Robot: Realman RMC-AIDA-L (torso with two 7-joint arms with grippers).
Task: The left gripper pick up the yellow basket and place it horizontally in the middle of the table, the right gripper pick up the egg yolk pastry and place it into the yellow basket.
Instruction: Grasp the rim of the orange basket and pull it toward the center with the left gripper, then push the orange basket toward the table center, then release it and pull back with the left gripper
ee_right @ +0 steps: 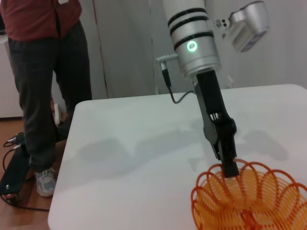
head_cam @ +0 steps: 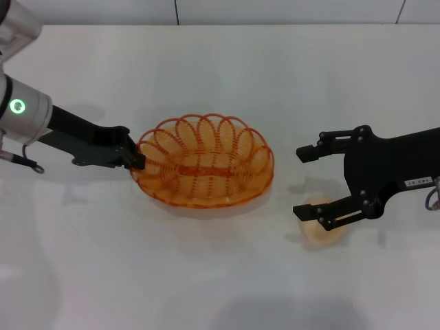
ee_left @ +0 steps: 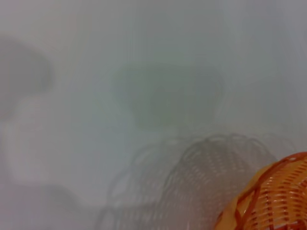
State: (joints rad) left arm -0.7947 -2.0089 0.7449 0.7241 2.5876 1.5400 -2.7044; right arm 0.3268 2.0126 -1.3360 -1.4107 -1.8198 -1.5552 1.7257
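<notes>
Left claw [ee_right: 230, 168] clamped on rim of yellow basket [ee_right: 249, 201] on table [ee_right: 129, 158]; person [ee_right: 43, 72] beside table.

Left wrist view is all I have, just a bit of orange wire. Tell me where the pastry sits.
Observer: The egg yolk pastry lies on the table, to the robot's right of the yellow basket, outside it.
Operator: Report the right end effector.
Observer: The right gripper is open, its lower finger over the pastry.
Operator: Now the left one.
Observer: The left gripper is shut on the basket's rim at its left end.
</notes>
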